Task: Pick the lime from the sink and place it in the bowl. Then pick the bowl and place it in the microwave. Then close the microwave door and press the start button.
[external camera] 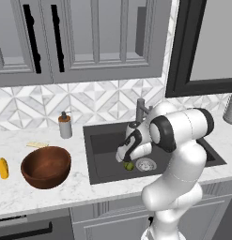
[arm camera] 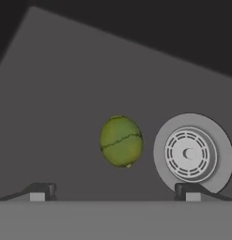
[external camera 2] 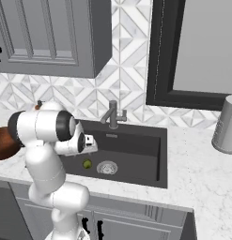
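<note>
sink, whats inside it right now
Inside the dark grey rectangular sink lie a small yellow-green lime and, beside it, the round metal drain. In the base views the white arm covers part of the basin floor.

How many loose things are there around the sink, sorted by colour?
Yellow-green: 1, small round lime on the sink floor
Reddish-brown: 1, glossy wooden bowl
Yellow-orange: 1, elongated item
Grey: 2, soap dispenser, canister
Pale yellow: 1, flat item behind the bowl
Total: 6

Bare sink [arm camera: 65,93] floor surrounds the lime [arm camera: 120,141]; the drain [arm camera: 192,153] lies just beside it, faucet [external camera 2: 112,115] stands behind.
</note>
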